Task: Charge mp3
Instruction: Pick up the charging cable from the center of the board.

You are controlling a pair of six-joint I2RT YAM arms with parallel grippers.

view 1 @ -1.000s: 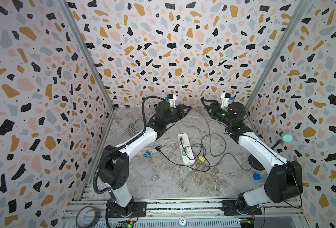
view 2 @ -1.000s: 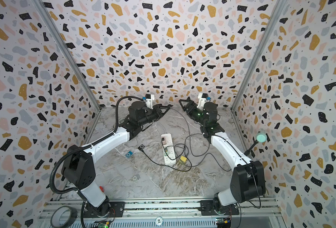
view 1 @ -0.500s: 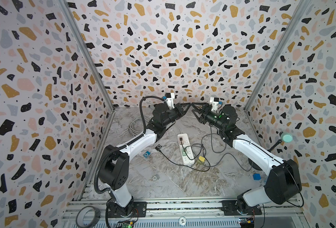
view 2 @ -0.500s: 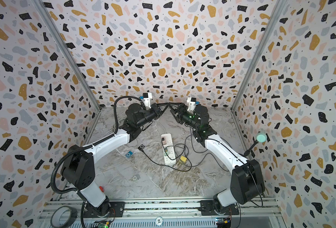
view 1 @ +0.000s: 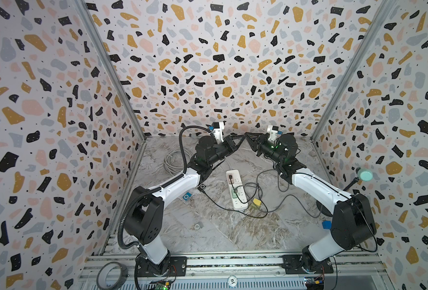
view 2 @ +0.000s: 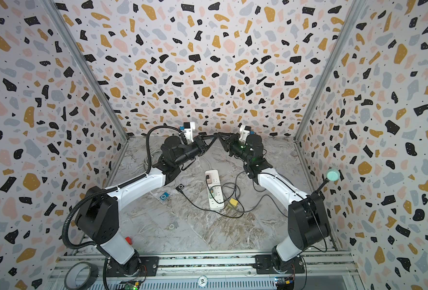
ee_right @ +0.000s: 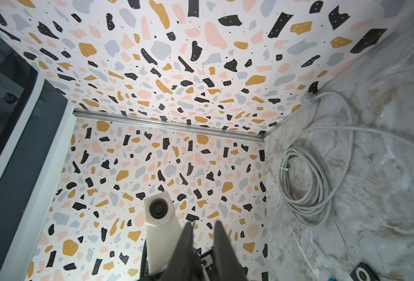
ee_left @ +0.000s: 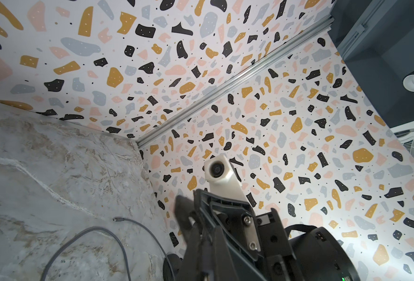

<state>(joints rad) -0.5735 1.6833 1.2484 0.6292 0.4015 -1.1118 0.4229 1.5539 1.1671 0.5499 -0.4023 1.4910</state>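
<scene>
At the upper centre of both top views, holds the left hand (view 1: pixel 238 139) and the right hand (view 1: pixel 249 137) raised above the back of the counter (view 1: pixel 215 241), tip against tip. Has both clenched, with nothing visibly pinched; cannot rule out a thin lead there. Finds the task's thing well apart from them: the black mp3 (view 1: pixel 202 187) lying flat left of centre in a top view, just below the left forearm (view 1: pixel 177 183), with a black cable (view 1: pixel 223 205) running from it toward the lower right and looping past the white power strip (view 1: pixel 237 190) at mid-frame. Cannot tell the state of the joint at the player, plugged or merely touching. Sees a dark plug (view 1: pixel 230 177) seated in the strip's upper end, a blue player (view 1: pixel 187 196) just lower left of the black one, a yellow block (view 1: pixel 257 202) beside the strip's lower end. Catches, at lower left of the left wrist view, a loose grey connector end (ee_left: pixel 115 219) resting on the counter.

Judges the step as a staging pose, not a connection under way, with the charging link unconfirmed. Calls next for parting the hands, lowering both toward mid-frame, pinning the light player with one against sliding, and bringing the small plug in square with the other; risks dragging the tangled loops and the strip along
</scene>
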